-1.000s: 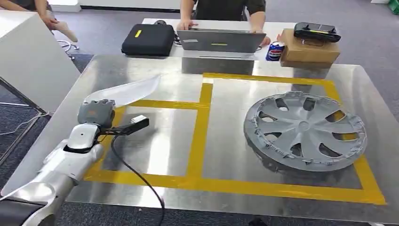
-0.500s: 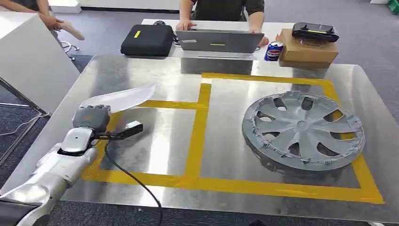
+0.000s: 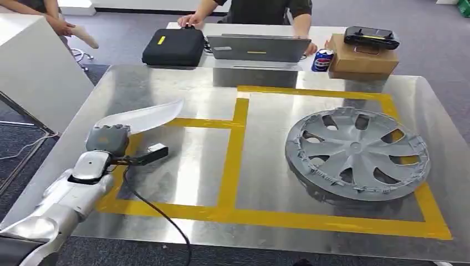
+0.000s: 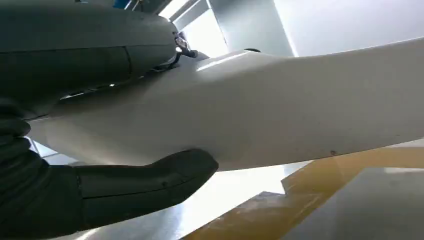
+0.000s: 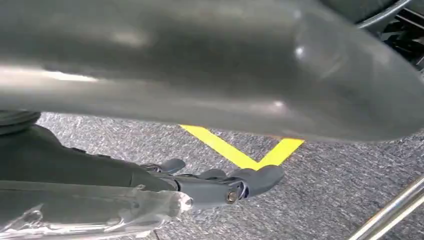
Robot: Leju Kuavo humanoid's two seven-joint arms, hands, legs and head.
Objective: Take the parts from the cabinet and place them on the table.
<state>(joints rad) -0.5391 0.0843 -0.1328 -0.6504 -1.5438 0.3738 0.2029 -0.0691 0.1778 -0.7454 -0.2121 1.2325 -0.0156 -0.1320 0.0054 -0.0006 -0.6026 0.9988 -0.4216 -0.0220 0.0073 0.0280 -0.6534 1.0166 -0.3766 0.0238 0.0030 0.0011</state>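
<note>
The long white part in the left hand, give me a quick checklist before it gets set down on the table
1. Grip: the left hand holds the long white part at one end, thumb under it. Ok.
2. Position: the part is over the metal table, across the left yellow tape line. Ok.
3. Landing spot: the left taped box under it looks bare. Ok.
4. Contact with the table: cannot tell.
5. Spacing: the wheel cover lies in the right taped box, well apart. Ok.
6. Right hand: hangs over carpet, fingers apart, holds nothing. Ok.
</note>
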